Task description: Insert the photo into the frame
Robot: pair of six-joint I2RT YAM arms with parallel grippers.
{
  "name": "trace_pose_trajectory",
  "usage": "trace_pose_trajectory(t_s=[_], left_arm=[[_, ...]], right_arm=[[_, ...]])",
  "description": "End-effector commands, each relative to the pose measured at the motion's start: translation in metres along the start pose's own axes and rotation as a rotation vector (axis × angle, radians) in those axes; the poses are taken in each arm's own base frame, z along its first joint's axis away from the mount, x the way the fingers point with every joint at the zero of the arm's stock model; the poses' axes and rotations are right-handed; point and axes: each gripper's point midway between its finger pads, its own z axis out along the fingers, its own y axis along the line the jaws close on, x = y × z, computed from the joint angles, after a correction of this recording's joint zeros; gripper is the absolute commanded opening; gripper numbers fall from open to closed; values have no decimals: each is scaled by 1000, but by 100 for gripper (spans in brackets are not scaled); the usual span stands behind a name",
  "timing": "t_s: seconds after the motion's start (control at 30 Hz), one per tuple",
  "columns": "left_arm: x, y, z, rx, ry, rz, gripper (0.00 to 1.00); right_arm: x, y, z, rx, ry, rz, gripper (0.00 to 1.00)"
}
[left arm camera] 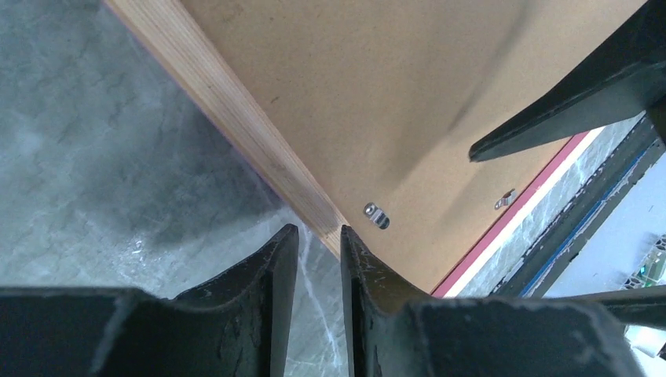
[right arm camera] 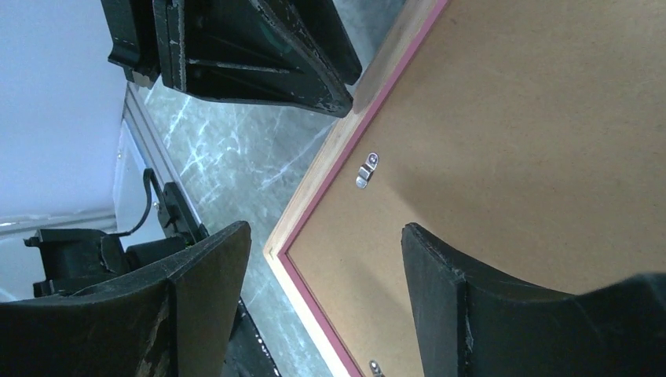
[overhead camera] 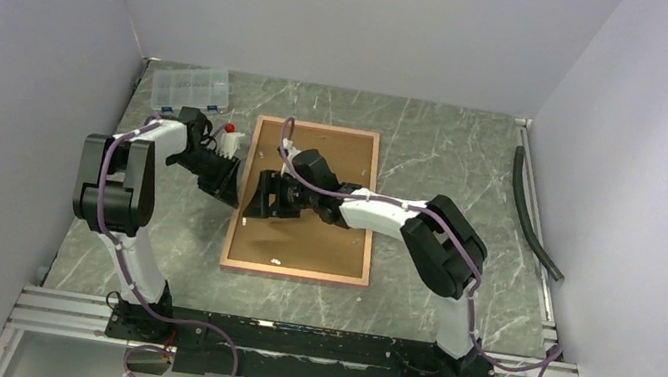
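Seemingly late stage: frame (overhead camera: 296, 273) back-up mid worktop, brown board (overhead camera: 322, 237) seated inside; photo unseen, maybe beneath. Left claw (left arm camera: 318, 229) narrow, empty, at frame's left edge; right claw (right arm camera: 322, 232) wide, empty. Clips (right arm camera: 366, 170) likely remain.

Frame (left arm camera: 239, 118) lies flat on the table (overhead camera: 438, 144), back up, lengthwise away from me; tan wood rim, pink edge.
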Motion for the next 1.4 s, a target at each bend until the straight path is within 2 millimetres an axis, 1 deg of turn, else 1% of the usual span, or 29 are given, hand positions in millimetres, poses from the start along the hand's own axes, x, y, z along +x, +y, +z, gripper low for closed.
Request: trace_pose_trajectory(t_s=[0.0,0.13,0.23,0.33,0.43,0.57,0.87,1.07,1.37], left_arm=[[-3,0,5,2,-6,21,32],[0,5,8,-11,4,23,29],[1,5,10,-9,9,18,24],[2,5,11,-2,16,5,20],[3,5,12,0,17,6,18],[6,5,13,1,21,-1,17],[12,6,14,-10,29,2,15],[9,4,10,-15,21,13,15],[6,4,6,-26,13,18,14]], right_arm=[[-23,27,6,-99,-62,-58,73],[-13,26,14,-116,-40,-56,70],[-7,25,20,-125,-22,-56,67],[-3,24,24,-126,-12,-63,66],[0,23,28,-127,-4,-59,66],[5,21,31,-131,8,-48,65],[9,21,37,-141,32,-46,63],[12,25,43,-150,49,-42,62],[19,23,44,-156,61,-21,61]])
